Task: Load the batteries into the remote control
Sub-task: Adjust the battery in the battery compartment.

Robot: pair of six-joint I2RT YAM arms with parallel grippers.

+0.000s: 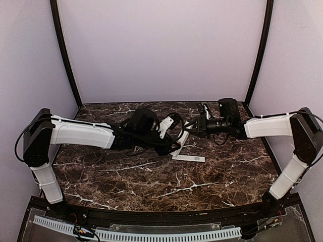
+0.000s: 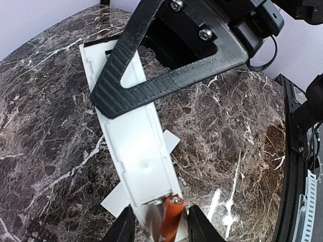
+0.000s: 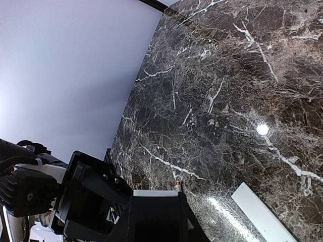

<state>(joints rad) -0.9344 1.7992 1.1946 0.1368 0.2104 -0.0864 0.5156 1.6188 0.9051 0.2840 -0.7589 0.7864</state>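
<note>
Within left end effector [image 2: 162,228], battery [image 2: 171,218], on remote control [image 2: 144,156] recess

Battery [image 2: 171,221] runs off the bottom edge of the left wrist view, lower end unseen; left gripper [image 2: 162,229] is clipped there too, so contact can't be judged. Right gripper [image 1: 191,130] crosses the remote control [image 2: 144,151], hiding part of it; remote covers most of the cover strip [image 2: 115,202]. Top view: remote nearly buried between both grippers. Right wrist view: only a white sliver of it, strip cut by the edge.
</note>
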